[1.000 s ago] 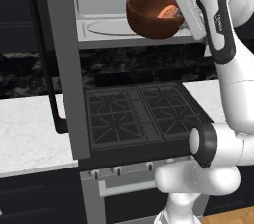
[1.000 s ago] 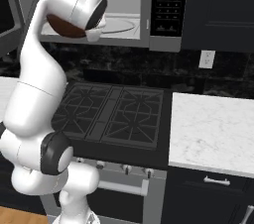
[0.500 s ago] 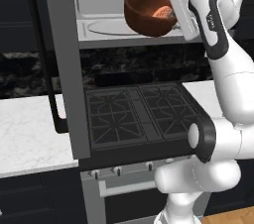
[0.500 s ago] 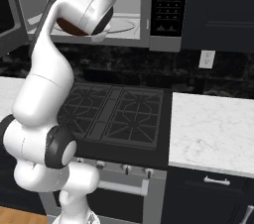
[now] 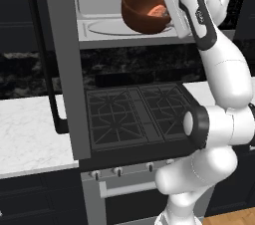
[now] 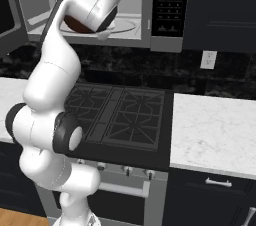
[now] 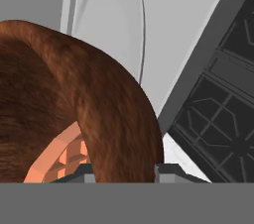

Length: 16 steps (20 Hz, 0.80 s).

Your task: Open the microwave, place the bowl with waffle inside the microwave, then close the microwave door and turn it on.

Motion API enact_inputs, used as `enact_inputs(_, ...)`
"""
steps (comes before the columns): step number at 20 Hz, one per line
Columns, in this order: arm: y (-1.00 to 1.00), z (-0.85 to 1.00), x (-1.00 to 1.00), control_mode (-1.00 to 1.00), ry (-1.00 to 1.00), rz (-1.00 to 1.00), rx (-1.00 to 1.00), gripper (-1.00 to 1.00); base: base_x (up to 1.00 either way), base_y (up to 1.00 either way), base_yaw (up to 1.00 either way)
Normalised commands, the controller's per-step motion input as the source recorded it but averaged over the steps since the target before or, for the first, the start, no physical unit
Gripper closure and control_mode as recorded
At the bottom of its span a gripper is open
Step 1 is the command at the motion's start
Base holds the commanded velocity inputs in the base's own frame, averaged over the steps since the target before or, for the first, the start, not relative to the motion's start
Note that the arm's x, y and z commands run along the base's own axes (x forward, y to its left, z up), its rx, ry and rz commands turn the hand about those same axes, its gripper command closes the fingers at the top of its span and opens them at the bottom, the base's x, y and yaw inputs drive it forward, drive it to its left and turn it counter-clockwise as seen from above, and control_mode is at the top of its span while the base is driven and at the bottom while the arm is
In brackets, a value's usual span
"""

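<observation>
Currently the microwave [image 5: 124, 7] sits at the top of the left base view with its cavity exposed. The microwave door [image 5: 62, 64] is swung fully open and runs edge-on down the left half of that frame, its black bar handle [image 5: 47, 69] facing left.

The bowl [image 5: 144, 12], reddish-brown and glossy, is in the upper centre of the left base view, tipped so its opening faces right toward the hand. It sits over the right part of the round glass turntable [image 5: 107, 27]; whether its base touches the glass cannot be told. The waffle [image 5: 158, 11] lies inside the bowl against its right wall, showing as an orange patch.

The gripper [image 5: 172, 15] is at the bowl's right rim. In the hand view the bowl wall [image 7: 99, 104] passes between the two dark finger tips [image 7: 171, 171] at the bottom edge, one inside by the waffle [image 7: 62, 161] and one outside: fingers pinching the rim.

In the right base view the arm's wrist [image 6: 92, 7] covers most of the bowl [image 6: 75, 25] at upper left; the black button panel [image 6: 170, 2] is right of it. The stove [image 6: 117, 115] lies below, centre frame, with white counter [image 6: 215, 130] to its right.
</observation>
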Motion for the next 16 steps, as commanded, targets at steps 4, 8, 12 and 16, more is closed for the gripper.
enact_inputs(4, 0.07, 0.00, 0.35, -1.00, 0.00, 0.00, 0.00, 1.00, 0.00, 0.00, 0.00)
enact_inputs(8, 0.09, 0.00, 0.31, -1.00, 0.00, 0.00, 0.00, 1.00, 0.00, 0.00, 0.00)
enact_inputs(12, 0.07, 0.00, 0.26, -1.00, 0.01, 0.00, 0.00, 1.00, 0.00, 0.00, 0.00)
enact_inputs(16, 0.04, -0.02, 0.19, -1.00, 0.01, 0.00, 0.00, 1.00, 0.00, 0.00, 0.00)
